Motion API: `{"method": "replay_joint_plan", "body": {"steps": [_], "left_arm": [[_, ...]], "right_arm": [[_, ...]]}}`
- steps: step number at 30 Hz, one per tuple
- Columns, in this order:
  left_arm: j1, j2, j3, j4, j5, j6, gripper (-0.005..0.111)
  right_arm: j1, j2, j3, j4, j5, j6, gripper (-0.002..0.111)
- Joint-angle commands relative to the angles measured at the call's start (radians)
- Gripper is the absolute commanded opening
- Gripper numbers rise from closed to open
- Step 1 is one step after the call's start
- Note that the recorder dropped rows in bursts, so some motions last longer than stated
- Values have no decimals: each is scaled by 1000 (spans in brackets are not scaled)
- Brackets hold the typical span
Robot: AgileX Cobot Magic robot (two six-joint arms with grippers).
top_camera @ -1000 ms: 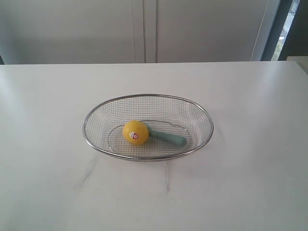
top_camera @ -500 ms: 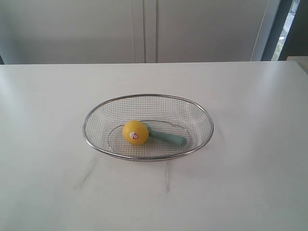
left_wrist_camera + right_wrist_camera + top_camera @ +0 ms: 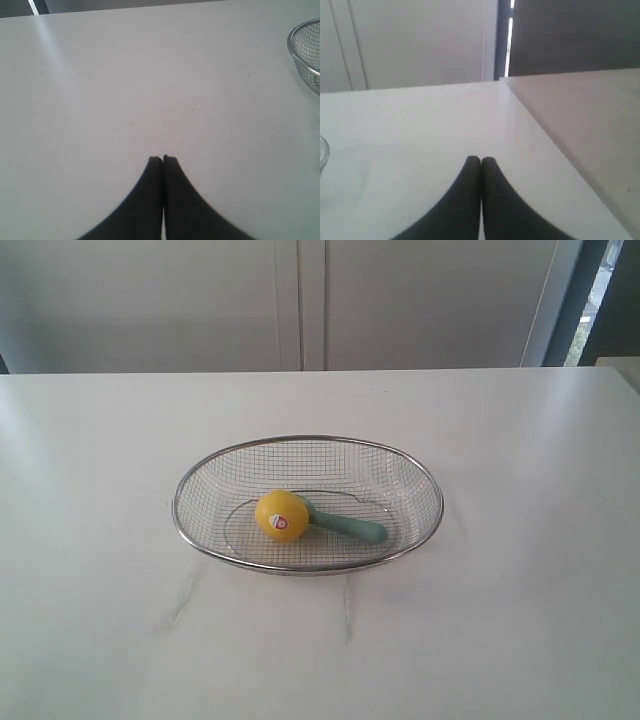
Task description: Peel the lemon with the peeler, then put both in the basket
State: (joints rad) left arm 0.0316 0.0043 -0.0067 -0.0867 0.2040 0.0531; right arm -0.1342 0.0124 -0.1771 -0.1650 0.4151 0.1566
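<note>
White table [image 3: 520, 620], faintly veined, with pale cabinet doors behind its far edge; a second, beige surface adjoins it in the right wrist view.

Item 1, basket [image 3: 310, 438]: oval wire mesh, upright, about the middle of the table, long axis running toward the left and right edges. Part of its rim shows in the left wrist view, only a sliver in the right.

Item 2, peeler [image 3: 350, 528]: teal, lying flat on the basket floor. The handle end points toward the table's right and near edges; the head is hidden behind the lemon.

Item 3, lemon [image 3: 281, 515]: inside the basket, left of its centre, touching the peeler's head end, sticker facing the near edge. The visible skin looks whole.

Item 4, left gripper [image 3: 163, 158]: fingers pressed together, empty, over bare table well apart from the basket.

Item 5, right gripper [image 3: 480, 159]: fingers together, empty, near the table's right edge.

Relation: the handle lies on the right arm's side, the lemon on the left's. Which gripper is nearer cannot be told.

Change: the right gripper has come down. Basket, lemon and peeler sit exactly as a second ago.
</note>
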Motion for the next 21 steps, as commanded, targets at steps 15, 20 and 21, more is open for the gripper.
{"method": "replay_joint_plan", "body": {"steps": [15,20,21], "left_arm": [[-10,-4,7,-1,-1,-5,0],[-10,-4,7,-1,-1,-5,0],[-10,-4,7,-1,-1,-5,0]], "right_arm": [[111,-12,177,-14,-102,2,0],[163,-12,177,-14,-102,4,0],[163,-12,177,-14,-102,4,0]]}}
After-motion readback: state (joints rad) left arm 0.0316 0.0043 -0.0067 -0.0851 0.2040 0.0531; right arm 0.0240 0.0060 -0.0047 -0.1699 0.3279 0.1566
